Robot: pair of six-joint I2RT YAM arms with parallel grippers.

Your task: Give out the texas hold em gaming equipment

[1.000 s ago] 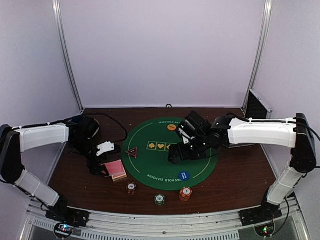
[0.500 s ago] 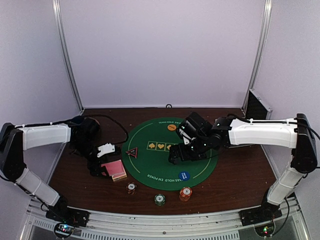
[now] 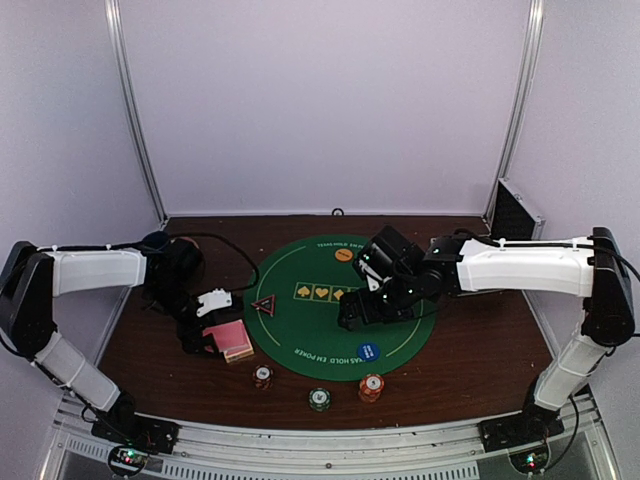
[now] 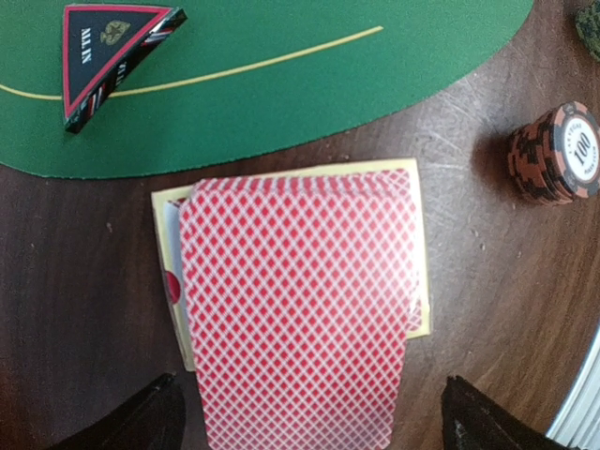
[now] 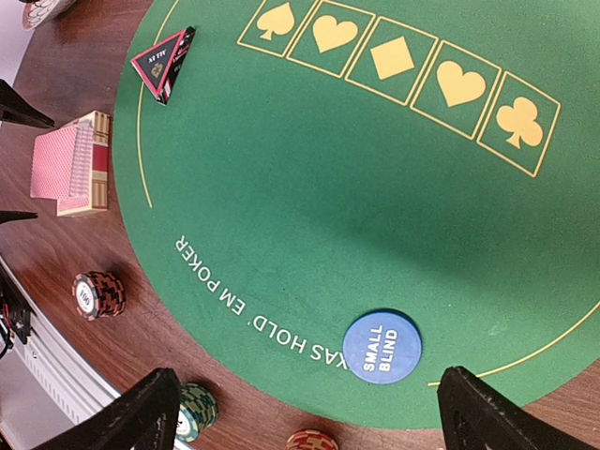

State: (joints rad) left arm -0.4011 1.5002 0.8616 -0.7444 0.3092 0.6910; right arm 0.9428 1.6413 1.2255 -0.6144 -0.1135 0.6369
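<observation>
Likely slick, light, loose deck of cards (image 4: 295,309); pinch across long edges. Left gripper (image 4: 309,427) spread above it; right gripper (image 5: 309,412) spread, empty.

One round green felt mat (image 3: 290,325); five printed suit boxes (image 5: 394,58) (one spade, two hearts, one diamond, one club); one triangular ALL IN marker (image 3: 264,304); one blue SMALL BLIND button (image 3: 368,351); one orange round button (image 3: 344,255); one deck of red-backed cards (image 3: 232,338); three chip stacks, namely one red-and-black (image 3: 262,375), one green (image 3: 318,398), one orange (image 3: 371,386); one metal case (image 3: 515,212); two robot arms (image 3: 520,265).
</observation>
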